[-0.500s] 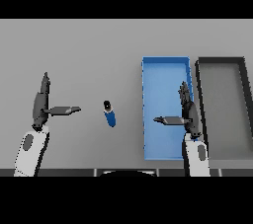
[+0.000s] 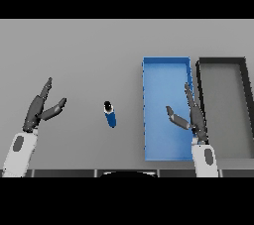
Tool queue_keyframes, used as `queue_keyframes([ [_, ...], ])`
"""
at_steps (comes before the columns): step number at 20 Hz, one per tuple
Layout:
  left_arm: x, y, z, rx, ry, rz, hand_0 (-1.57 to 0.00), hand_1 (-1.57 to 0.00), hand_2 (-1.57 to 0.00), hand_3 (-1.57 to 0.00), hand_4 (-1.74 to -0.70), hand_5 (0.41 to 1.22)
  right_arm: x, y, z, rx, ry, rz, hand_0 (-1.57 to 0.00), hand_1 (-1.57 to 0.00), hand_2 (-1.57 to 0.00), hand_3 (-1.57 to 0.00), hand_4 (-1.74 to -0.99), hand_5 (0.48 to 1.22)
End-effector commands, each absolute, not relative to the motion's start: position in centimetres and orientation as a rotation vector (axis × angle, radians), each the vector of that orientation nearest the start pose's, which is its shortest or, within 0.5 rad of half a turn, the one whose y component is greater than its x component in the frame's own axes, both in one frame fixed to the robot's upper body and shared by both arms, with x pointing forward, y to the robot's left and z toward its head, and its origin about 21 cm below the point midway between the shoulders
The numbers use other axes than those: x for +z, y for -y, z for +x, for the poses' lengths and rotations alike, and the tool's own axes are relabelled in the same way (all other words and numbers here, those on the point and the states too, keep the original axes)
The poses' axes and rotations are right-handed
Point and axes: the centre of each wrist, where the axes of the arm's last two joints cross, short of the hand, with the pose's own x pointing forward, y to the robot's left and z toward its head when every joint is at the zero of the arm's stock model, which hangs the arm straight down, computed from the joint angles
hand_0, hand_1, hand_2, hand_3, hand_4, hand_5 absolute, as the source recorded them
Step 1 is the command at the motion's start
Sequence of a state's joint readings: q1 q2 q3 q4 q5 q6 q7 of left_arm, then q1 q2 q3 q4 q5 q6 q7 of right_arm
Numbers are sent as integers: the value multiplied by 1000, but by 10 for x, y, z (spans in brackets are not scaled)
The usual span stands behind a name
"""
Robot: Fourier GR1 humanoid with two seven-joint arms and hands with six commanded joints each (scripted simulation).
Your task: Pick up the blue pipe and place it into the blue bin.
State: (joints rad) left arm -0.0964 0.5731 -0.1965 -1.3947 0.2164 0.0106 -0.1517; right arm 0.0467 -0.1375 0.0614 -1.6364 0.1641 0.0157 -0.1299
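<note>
Compared with the frame half a second earlier, the left hand [image 2: 40, 110] had shifted slightly: its thumb, formerly stretched out level toward the pipe, was angled upward, as was the right hand's, while the pipe held essentially the same position. Both hands were open, fingers straight and thumb spread, and neither touched anything. The left hand stood well apart from the blue pipe [image 2: 110, 115], on its left; the right hand hovered over the right portion of the blue bin [image 2: 165, 70], near the wall shared with the neighbouring dark bin [image 2: 221, 62]. The task therefore appeared to be at its first step, the approach, with no grasp yet made. The next move called for one hand to travel to the pipe, bring the fingers down on either side of the body and close across its width before lifting; the right hand would need to clear the bin's left wall on the way. The pipe lay on the grey table [image 2: 74, 50] between the left hand and the blue bin, clear of both. It appeared as a short blue cylinder with a dark end turned up and away, its length running slightly oblique to the bin's long side. Being round, it could roll if nudged before the fingers closed.
</note>
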Motion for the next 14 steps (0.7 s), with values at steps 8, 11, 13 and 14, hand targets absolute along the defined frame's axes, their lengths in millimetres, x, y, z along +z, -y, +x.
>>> queue_keyframes([
  [8,31,-330,257,-602,1546,-11,1,1,1,1,-1007,561,12,245,237,339,1682,-173,1,1,1,1,-1180,617],
  [11,27,-313,247,-684,1495,-109,1,1,1,1,-1071,522,13,245,238,350,1677,-169,1,1,1,1,-1174,616],
  [13,25,-299,239,-734,1446,-173,1,1,1,1,-1113,497,15,244,237,355,1672,-175,1,1,1,1,-1164,617],
  [14,24,-289,238,-751,1439,-179,1,1,1,1,-1126,485,14,246,237,344,1670,-171,1,1,1,1,-1174,618],
])
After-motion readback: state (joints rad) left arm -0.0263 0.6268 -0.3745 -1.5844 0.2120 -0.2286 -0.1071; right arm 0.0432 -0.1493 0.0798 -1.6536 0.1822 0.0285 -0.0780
